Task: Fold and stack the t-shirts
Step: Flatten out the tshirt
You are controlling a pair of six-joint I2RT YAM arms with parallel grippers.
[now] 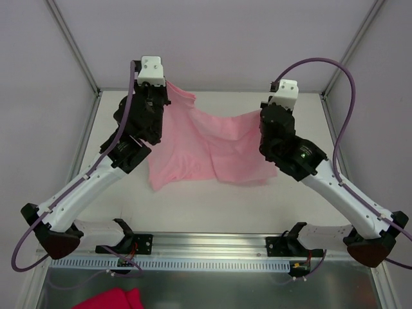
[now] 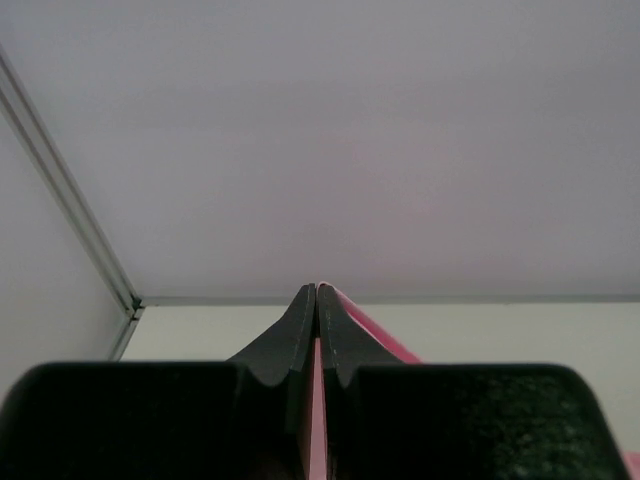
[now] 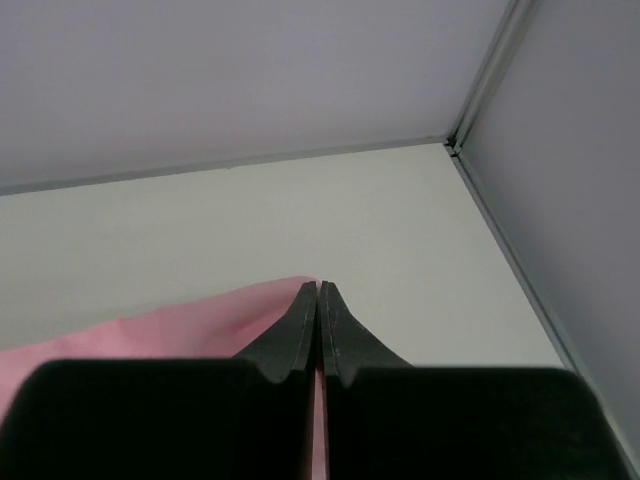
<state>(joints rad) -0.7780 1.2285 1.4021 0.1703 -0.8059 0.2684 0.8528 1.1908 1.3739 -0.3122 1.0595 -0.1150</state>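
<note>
The pale pink t-shirt (image 1: 206, 145) hangs spread between my two grippers above the middle of the table, sagging in between, its lower edge near the table. My left gripper (image 1: 161, 87) is shut on the shirt's upper left edge; in the left wrist view (image 2: 317, 290) pink fabric (image 2: 375, 330) runs between and beside the closed fingers. My right gripper (image 1: 267, 111) is shut on the upper right edge; in the right wrist view (image 3: 319, 287) pink fabric (image 3: 170, 325) spreads left of the closed fingers.
A deep magenta cloth (image 1: 111, 300) lies on the metal shelf below the arm bases at the bottom left. Enclosure walls and metal frame posts (image 1: 74, 48) surround the white table (image 1: 212, 212). The table's far right corner (image 3: 450, 140) shows in the right wrist view.
</note>
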